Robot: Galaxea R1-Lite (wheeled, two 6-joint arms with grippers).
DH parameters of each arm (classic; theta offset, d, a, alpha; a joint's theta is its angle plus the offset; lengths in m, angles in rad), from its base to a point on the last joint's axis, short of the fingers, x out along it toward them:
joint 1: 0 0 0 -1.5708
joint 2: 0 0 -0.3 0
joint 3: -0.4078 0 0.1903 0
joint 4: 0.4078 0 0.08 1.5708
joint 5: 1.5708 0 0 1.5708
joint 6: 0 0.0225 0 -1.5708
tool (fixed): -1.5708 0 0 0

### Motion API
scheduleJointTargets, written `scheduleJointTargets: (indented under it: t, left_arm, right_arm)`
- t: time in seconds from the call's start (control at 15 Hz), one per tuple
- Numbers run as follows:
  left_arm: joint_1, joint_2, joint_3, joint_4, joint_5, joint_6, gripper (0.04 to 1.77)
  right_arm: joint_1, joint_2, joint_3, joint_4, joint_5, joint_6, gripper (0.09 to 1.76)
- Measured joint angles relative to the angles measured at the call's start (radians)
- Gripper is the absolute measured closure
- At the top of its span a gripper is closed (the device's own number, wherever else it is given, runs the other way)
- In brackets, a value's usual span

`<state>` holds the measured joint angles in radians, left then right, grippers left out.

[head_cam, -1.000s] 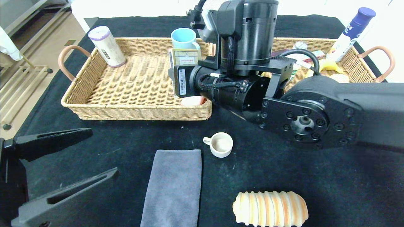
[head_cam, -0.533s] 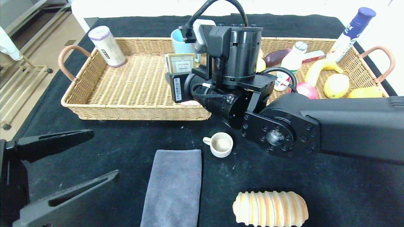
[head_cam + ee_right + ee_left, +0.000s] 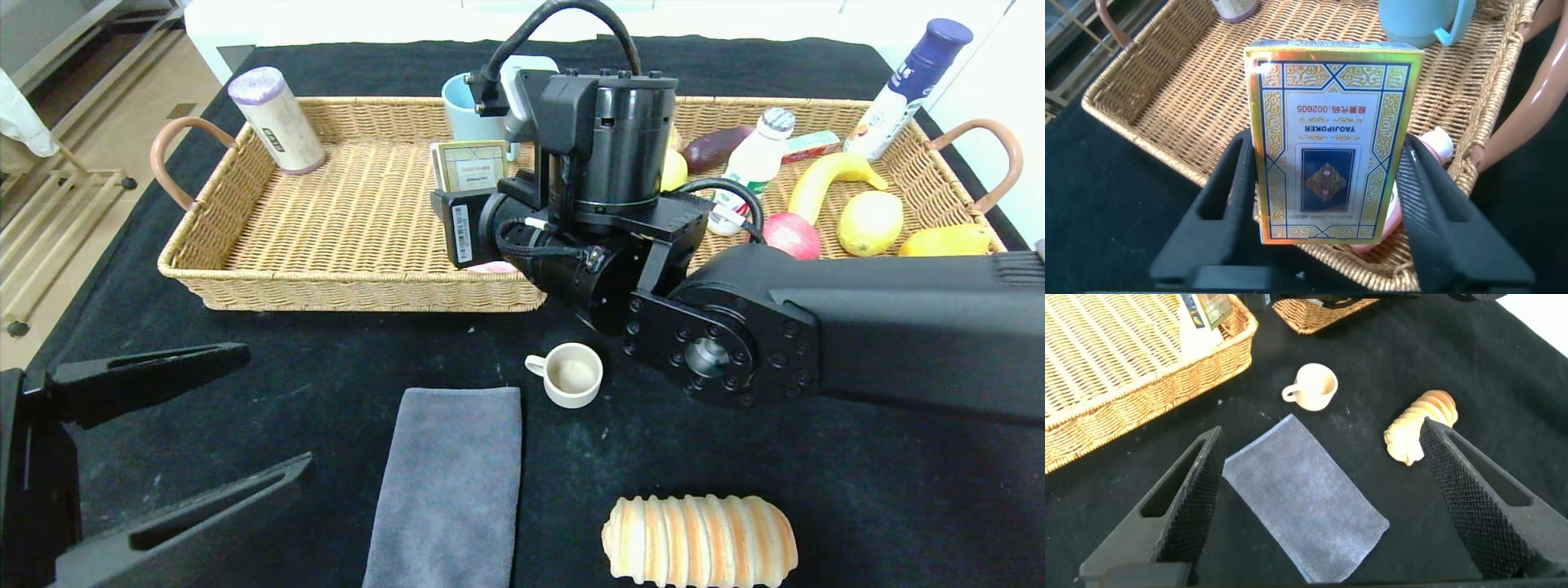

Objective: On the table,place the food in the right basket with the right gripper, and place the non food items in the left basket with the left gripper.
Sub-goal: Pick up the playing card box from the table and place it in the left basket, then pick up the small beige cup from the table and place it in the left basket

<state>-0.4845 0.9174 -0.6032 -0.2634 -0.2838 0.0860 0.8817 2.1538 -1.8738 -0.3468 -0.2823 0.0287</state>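
Cloth point(image 3: 447, 482), cup point(image 3: 569, 373) and bread point(image 3: 699, 540) lie on my table point(image 3: 816, 490) past my spread-wide left gripper point(image 3: 1319, 498), while my right gripper point(image 3: 1323, 184) clamps the card box point(image 3: 1331, 139) over the left basket point(image 3: 343, 269).

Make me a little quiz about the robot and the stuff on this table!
1. Which gripper holds the playing-card box? A: left gripper. B: right gripper.
2. True or false: the bread roll lies inside a basket.
3. Fill in: the small white cup stands on the table next to the grey ____.

Key
1. B: the right gripper holds it over the left basket.
2. False: it lies on the table.
3. towel
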Motion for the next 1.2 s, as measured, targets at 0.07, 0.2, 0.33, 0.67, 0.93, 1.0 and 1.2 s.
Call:
scheduleJointTargets:
  t: [0.07, 0.2, 0.33, 0.67, 0.93, 1.0, 1.2]
  left_arm:
    - [-0.001, 0.0, 0.002, 0.0, 0.0, 0.0, 0.09]
    - [-0.002, -0.001, 0.003, -0.001, -0.001, 0.001, 0.09]
    - [-0.002, -0.002, 0.003, -0.001, -0.001, 0.001, 0.09]
    - [-0.002, -0.004, 0.003, -0.001, -0.002, 0.002, 0.09]
    - [-0.002, -0.007, 0.003, -0.002, -0.002, 0.009, 0.09]
    - [-0.002, -0.007, 0.003, -0.001, -0.002, 0.01, 0.09]
    - [-0.002, -0.006, 0.005, 0.002, -0.002, 0.009, 0.09]
  right_arm:
    - [-0.001, 0.0, 0.0, 0.002, 0.0, 0.001, 0.68]
    - [-0.001, 0.0, 0.001, 0.002, 0.001, 0.001, 0.56]
    - [-0.001, -0.001, 0.003, 0.005, 0.0, 0.001, 0.47]
    - [-0.002, -0.008, 0.01, 0.011, -0.026, -0.02, 0.31]
    - [0.004, -0.05, 0.039, 0.06, -0.042, -0.024, 0.25]
    - [0.007, -0.071, 0.057, 0.091, -0.066, -0.024, 0.23]
    - [0.018, -0.139, 0.117, 0.157, -0.125, -0.025, 0.2]
